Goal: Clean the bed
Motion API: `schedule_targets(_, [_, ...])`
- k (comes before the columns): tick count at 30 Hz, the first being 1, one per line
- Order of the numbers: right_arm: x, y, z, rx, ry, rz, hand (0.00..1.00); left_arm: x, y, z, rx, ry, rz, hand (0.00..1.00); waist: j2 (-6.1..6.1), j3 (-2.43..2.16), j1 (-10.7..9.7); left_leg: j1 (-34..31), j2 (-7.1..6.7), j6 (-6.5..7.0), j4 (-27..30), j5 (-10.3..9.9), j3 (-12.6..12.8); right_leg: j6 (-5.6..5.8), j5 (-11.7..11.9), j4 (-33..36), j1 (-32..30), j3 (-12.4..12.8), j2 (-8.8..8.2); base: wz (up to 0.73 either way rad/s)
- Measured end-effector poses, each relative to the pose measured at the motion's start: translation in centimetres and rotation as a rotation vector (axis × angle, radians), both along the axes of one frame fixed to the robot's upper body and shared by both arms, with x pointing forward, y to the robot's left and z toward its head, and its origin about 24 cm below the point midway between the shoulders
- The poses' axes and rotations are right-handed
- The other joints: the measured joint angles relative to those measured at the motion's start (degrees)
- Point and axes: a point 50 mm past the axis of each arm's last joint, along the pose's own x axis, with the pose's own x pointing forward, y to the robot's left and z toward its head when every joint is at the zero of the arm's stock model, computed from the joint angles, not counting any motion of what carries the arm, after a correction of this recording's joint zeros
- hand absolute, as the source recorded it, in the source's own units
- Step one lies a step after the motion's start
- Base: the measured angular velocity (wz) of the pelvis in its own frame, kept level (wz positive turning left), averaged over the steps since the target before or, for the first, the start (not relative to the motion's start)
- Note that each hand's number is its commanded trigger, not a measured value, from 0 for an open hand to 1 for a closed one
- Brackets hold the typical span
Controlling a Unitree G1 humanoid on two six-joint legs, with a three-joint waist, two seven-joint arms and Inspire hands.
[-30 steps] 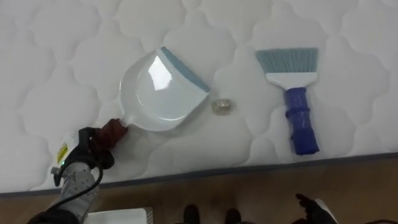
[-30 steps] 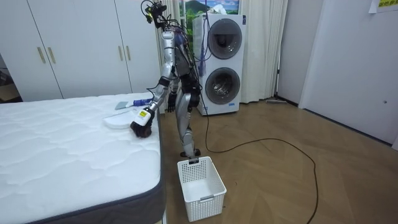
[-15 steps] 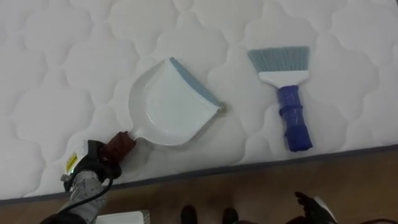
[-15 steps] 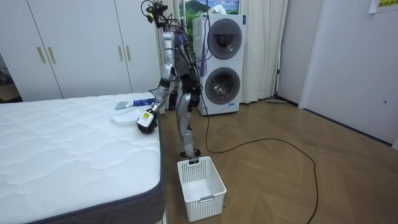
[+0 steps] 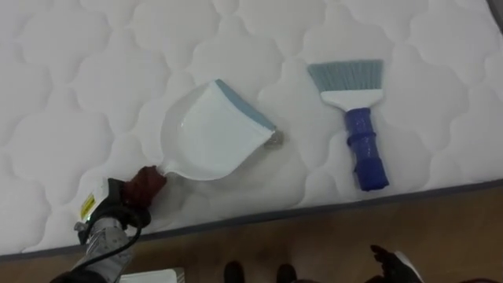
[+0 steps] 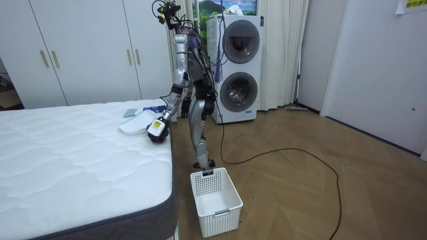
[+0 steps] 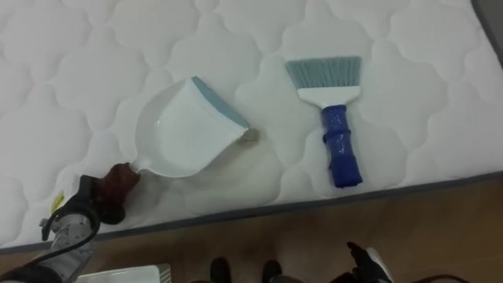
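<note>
Left hand (image 5: 118,206) is seen at the near edge of the mattress (image 5: 78,79), fingers curled tight round the brown handle (image 5: 149,179) of a white dustpan (image 5: 206,134). The dustpan is held ahead and to the right of the hand, over the quilted surface, with its blue-grey lip (image 5: 245,106) turned away from the hand. Whether the pan rests on the mattress or is lifted clear cannot be told.

A small pale scrap (image 5: 275,139) is noted on the mattress just past the lip's near corner, partly hidden by it.

A brush (image 5: 357,118) is laid flat well to the right of the hand, beyond the dustpan and apart from it. Its blue haft is pointed back toward the mattress edge and its grey-blue bristles away. It is touched by neither hand.

Right hand (image 5: 391,263) is glimpsed low at the right, over the wooden floor (image 5: 314,236) and off the bed; it is open.

In the room view the robot is seen standing upright at the side of the bed, near its corner, with stacked washing machines (image 6: 237,67) behind it. The left hand is held out over the mattress edge. A white basket (image 6: 223,215) is set on the floor beside the bed, nearer the camera than the robot
</note>
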Motion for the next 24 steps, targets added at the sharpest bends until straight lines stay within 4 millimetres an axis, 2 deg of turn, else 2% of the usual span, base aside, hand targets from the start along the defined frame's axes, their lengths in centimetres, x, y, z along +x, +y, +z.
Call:
schedule_targets(8, [-0.4, -0.3, 0.0, -0.018, -0.030, -0.060, 0.00, 0.0, 0.4, 0.3, 0.087, -0.013, -0.050, 1.00, 0.31, -0.03, 0.2, 0.0, 0.06, -0.03, 0.2, 0.0, -0.2, -0.01, 0.0, -0.1, 0.2, -0.4, 0.00, 0.00])
schedule_targets(17, [-0.7, -1.2, 0.2, -0.043, -0.033, -0.073, 0.00, 0.3, 1.8, 1.3, 0.193, -0.056, -0.093, 1.00, 1.46, -0.32, 0.1, -0.1, 0.04, -0.03, 0.1, 0.0, -0.2, 0.00, 0.0, 0.0, 0.0, -0.5, -0.08, 0.00])
schedule_targets(24, [-0.6, -2.5, 0.6, -0.028, -0.087, -0.266, 0.00, 0.2, 2.7, 2.0, 0.272, -0.114, -0.083, 1.00, 1.62, -0.43, 0.2, -0.2, -0.08, -0.01, 0.2, 0.0, 0.0, 0.00, 0.0, 0.8, -0.4, -0.5, -0.29, -0.01])
